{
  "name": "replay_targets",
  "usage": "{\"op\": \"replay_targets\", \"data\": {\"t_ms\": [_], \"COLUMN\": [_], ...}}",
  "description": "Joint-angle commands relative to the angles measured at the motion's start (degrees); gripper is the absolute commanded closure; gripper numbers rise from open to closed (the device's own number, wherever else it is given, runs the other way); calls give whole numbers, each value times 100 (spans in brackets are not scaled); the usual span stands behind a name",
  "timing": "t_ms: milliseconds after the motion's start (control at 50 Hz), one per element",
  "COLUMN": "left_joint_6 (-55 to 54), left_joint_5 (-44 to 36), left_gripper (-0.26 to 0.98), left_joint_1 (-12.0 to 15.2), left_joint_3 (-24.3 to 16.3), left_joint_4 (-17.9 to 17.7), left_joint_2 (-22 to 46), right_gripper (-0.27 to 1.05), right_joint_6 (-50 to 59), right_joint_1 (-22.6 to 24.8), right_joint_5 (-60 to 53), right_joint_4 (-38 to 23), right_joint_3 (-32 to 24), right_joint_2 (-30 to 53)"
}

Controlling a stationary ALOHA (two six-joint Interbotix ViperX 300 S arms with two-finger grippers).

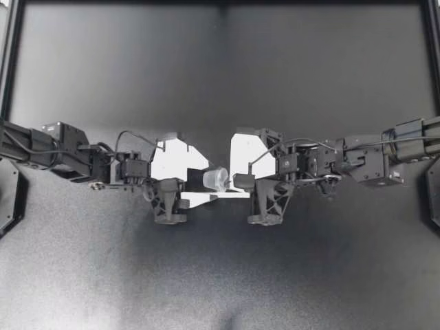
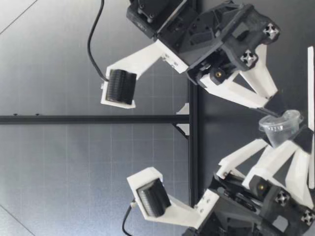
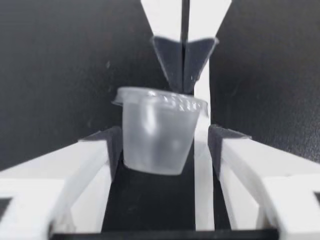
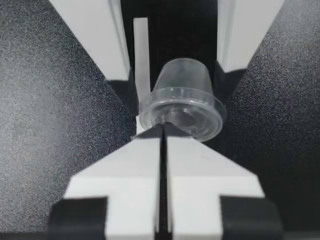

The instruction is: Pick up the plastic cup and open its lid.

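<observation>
A small clear plastic cup point(image 1: 216, 179) with its lid on lies on its side above the table, between my two grippers. My right gripper point(image 1: 231, 181) is shut, pinching the edge of the lid point(image 4: 182, 117) at its tips. The cup's body point(image 3: 157, 137) sits between the fingers of my left gripper point(image 1: 208, 180), which stands open. One pad point(image 3: 114, 145) is against the body and the other pad point(image 3: 216, 142) is a little apart. In the low view the cup point(image 2: 280, 127) hangs just above the table between my right gripper point(image 2: 279, 111) and my left gripper point(image 2: 290, 143).
The dark table point(image 1: 220, 275) spreads around both arms. A black frame rail point(image 1: 220, 5) runs along the back edge, with side posts point(image 1: 8, 62) at the table's sides. A black crossbar point(image 2: 98, 119) stands behind the grippers.
</observation>
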Motion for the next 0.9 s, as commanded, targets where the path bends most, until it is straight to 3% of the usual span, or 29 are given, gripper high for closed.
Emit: {"op": "replay_targets", "data": {"t_ms": [0, 400, 880], "left_joint_6": [0, -9, -9], "left_joint_5": [0, 132, 237], "left_gripper": [13, 15, 36], "left_joint_1": [18, -53, -79], "left_joint_3": [-123, -193, -220], "left_joint_4": [26, 62, 62], "left_joint_2": [-79, -44, -44], "right_gripper": [95, 95, 95], "right_joint_6": [-9, -18, -18], "right_joint_1": [-44, -88, -105], "right_joint_5": [-35, -35, -35], "right_joint_4": [-9, -9, -9], "right_joint_3": [-114, -176, -141], "right_joint_2": [-53, 44, 35]}}
